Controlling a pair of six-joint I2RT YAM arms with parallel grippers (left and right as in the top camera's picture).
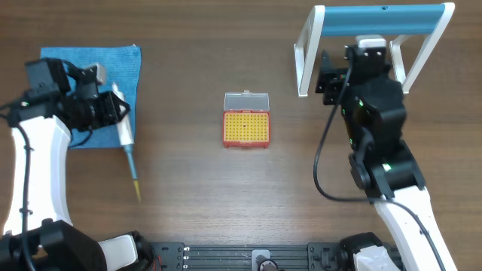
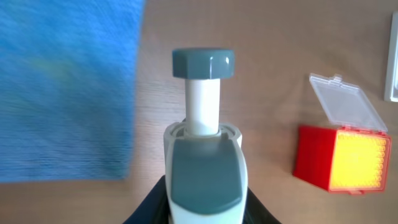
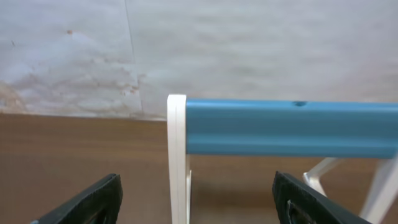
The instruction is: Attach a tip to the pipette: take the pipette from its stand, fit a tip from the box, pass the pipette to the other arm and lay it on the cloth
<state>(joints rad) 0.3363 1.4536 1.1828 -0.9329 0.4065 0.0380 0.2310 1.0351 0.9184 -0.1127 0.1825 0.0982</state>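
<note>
**Laying-down stage.** The left pincer [image 1: 111,111] is clamped on the white-and-grey plastic pipette [image 1: 124,134]. It holds the pipette just beside the edge of the blue woven cloth [image 1: 83,64], over the brown wooden bench [image 1: 226,203], with the slender yellow tip [image 1: 136,187] pointing away from the cloth. The right pincer [image 3: 199,200] is spread wide and empty, facing the blue-and-white pipette stand [image 1: 380,19].

**Hazards.** If released here, the pipette would probably land off the cloth and roll. A steep descent could jam the tip against the bench and knock it off.
</note>
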